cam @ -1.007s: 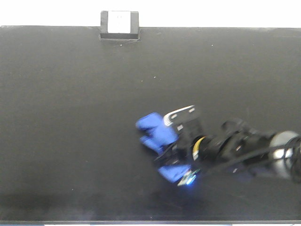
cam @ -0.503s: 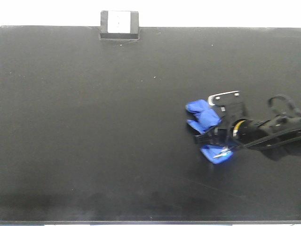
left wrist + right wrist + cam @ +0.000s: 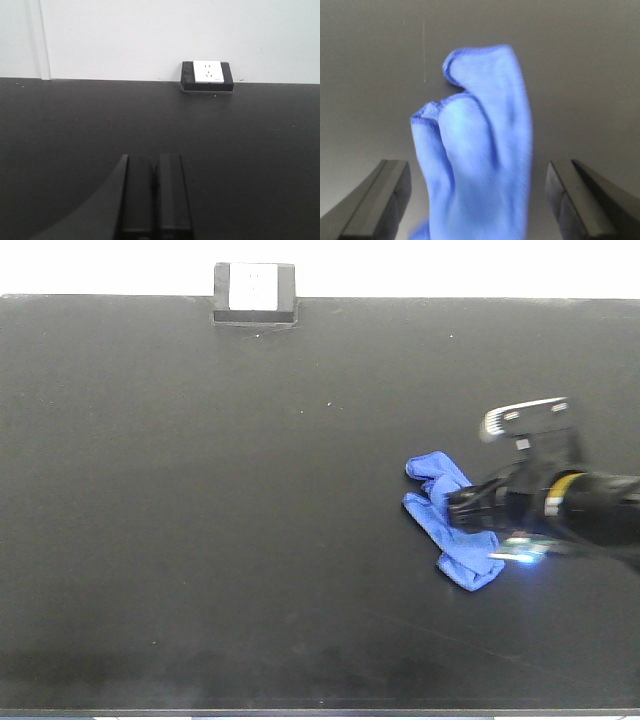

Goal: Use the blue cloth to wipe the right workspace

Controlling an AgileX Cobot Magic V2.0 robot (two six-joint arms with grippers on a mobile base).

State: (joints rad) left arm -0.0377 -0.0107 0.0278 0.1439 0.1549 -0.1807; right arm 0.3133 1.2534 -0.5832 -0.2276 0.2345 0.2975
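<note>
The blue cloth [image 3: 428,510] lies crumpled on the right part of the black countertop, the right workspace [image 3: 200,490]. My right gripper [image 3: 470,525] reaches in from the right edge and sits over the cloth's right side. In the right wrist view this gripper [image 3: 477,167] is open, its fingers [image 3: 380,195] wide apart, and the blue cloth [image 3: 480,150] lies loose between them, touching neither. The left gripper [image 3: 155,160] is shut and empty, held well above bare countertop [image 3: 60,130]; it does not show in the front view.
A black-framed white socket box [image 3: 254,290] sits at the back edge of the countertop against the white wall; the left wrist view shows this socket box [image 3: 207,75] too. The right arm [image 3: 590,510] enters from the right edge.
The right arm dragged the cloth from the middle of the countertop to the right. Its jaws have since opened, and the cloth now lies spread flatter on the surface.
</note>
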